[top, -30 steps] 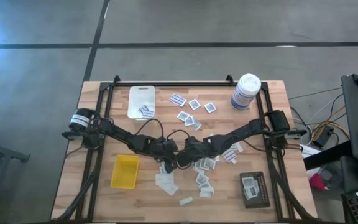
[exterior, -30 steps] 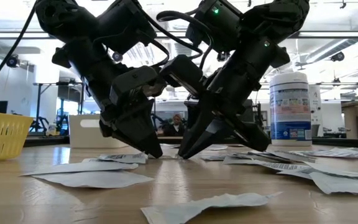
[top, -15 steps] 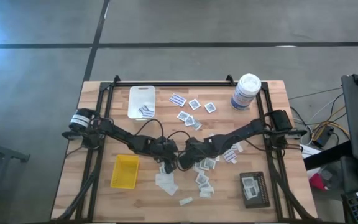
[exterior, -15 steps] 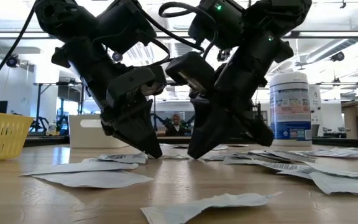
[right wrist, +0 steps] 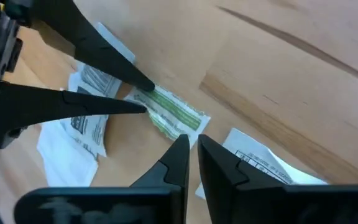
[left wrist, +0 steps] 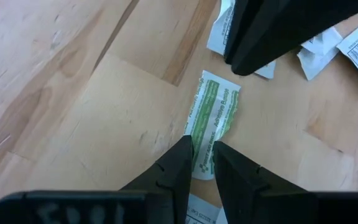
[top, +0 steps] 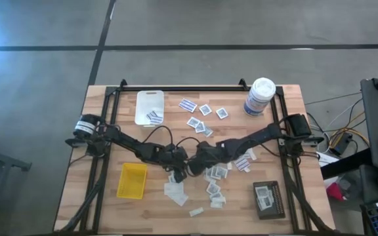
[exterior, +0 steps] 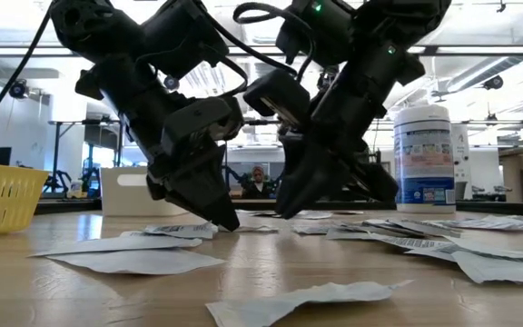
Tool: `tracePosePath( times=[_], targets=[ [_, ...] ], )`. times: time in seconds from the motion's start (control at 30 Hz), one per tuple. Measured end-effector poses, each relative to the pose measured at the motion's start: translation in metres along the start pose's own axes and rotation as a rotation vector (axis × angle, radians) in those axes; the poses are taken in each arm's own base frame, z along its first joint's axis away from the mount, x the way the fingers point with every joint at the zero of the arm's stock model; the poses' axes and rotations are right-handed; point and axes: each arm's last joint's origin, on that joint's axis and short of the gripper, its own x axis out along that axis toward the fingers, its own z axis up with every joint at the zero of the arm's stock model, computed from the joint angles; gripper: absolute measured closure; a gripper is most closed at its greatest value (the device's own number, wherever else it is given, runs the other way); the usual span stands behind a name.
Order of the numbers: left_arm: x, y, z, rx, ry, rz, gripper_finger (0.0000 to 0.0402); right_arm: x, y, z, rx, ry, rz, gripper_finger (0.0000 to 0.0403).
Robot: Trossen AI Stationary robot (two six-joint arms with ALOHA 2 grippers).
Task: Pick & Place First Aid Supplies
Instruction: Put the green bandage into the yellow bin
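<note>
A green-and-white strip packet (left wrist: 213,115) lies flat on the wood at mid-table. It is one of many first aid supplies (top: 213,185) strewn about. My left gripper (left wrist: 202,163) stands with its tips down at the strip's near end, a narrow gap between the fingers. My right gripper (right wrist: 192,142) hovers just over the strip's opposite, ragged end (right wrist: 188,124). Its fingers are all but together with nothing between them, and it is clear of the table in the low view (exterior: 289,211). My left gripper has the strip's end (left wrist: 202,152) between its two fingertips, which come slanting down from the table's left side, one at each long edge (right wrist: 143,98). The strip lies flat on the table under them. Whether they pinch it or only pin it does not show.
A yellow tray (top: 131,181) sits near left, a white tray (top: 149,105) far left and a black tray (top: 268,198) near right. A tall white canister (top: 260,96) stands far right. More packets lie at the far middle (top: 202,121) and right of the grippers.
My right gripper has lifted its tips off the table and drawn a little away from my left gripper's tips, rolling slightly. The strip has stayed flat on the table under my left gripper.
</note>
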Motion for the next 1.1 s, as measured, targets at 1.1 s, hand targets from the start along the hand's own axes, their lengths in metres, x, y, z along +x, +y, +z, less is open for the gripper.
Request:
tracePosePath(
  times=[1.1],
  targets=[
    [0.0,-0.001,-0.001,-0.058,0.055,-0.067,0.0314,-0.021,0.052,-0.047,-1.39,-0.092,-0.206,0.0297]
  ],
)
